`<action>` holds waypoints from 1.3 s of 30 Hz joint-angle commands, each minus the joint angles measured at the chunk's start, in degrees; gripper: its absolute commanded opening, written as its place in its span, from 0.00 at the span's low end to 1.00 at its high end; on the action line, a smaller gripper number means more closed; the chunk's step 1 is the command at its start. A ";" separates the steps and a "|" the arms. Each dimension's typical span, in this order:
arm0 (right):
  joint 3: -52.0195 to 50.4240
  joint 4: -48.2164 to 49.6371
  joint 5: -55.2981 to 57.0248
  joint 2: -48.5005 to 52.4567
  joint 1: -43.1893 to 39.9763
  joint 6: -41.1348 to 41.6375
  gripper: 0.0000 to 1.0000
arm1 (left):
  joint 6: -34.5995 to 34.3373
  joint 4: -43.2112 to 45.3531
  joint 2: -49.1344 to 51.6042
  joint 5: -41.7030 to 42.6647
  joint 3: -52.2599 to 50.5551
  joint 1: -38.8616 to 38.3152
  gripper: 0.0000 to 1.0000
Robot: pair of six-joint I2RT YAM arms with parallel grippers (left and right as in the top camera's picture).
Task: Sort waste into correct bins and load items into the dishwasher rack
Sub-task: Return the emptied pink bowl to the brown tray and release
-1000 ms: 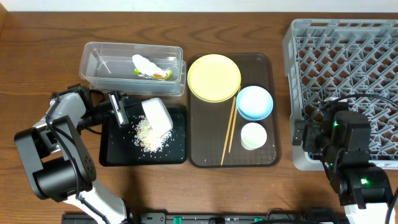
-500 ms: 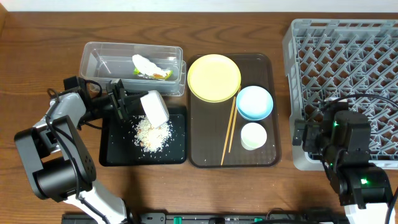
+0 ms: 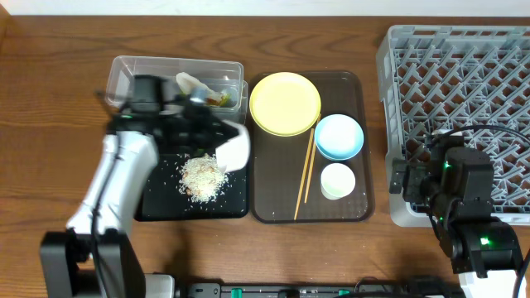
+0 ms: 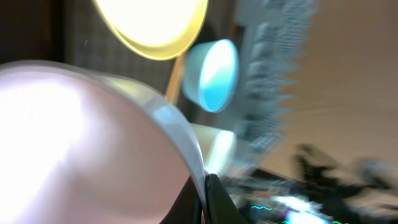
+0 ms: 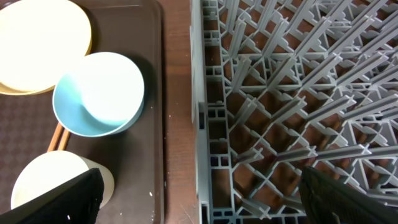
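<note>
My left gripper [image 3: 219, 141] is shut on the rim of the white bowl [image 3: 235, 152], which hangs tilted over the black tray [image 3: 149, 207], beside the rice heap [image 3: 203, 178]. In the left wrist view the bowl [image 4: 74, 137] fills the left side, its rim pinched between the fingers [image 4: 214, 202]. A wrapper [image 3: 211, 94] lies in the clear tub [image 3: 124, 68]. The yellow plate [image 3: 285, 103], blue bowl [image 3: 339, 136], cup [image 3: 337, 181] and chopsticks [image 3: 306, 170] sit on the brown tray [image 3: 364, 211]. My right gripper [image 5: 202, 199] stands open over the grey rack's [image 5: 292, 93] left edge.
The rack [image 3: 464, 74] fills the right end of the wooden table, with the right arm [image 3: 460, 199] at its front left corner. The left arm [image 3: 116, 178] stretches across the tub and black tray. The brown tray's right rim [image 5: 160, 93] lies close to the rack.
The left arm has swung from the table's left side to above the tub and black tray, carrying the white bowl rightward. The right arm has not moved.
</note>
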 commanded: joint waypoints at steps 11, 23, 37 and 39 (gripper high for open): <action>0.96 -0.04 -0.26 -0.11 0.42 -0.74 0.98 | 1.33 10.91 3.93 -51.30 0.33 -35.17 0.06; 0.98 -0.04 -0.26 -0.11 0.42 -0.74 0.98 | 1.36 11.45 9.46 -53.33 0.33 -38.49 0.16; 0.98 -0.04 -0.26 -0.11 0.42 -0.74 0.98 | 5.16 14.08 0.92 -51.52 1.14 -38.51 0.55; 0.98 -0.04 -0.26 -0.11 0.42 -0.74 0.98 | 5.16 15.19 0.39 -48.09 1.14 -38.58 0.54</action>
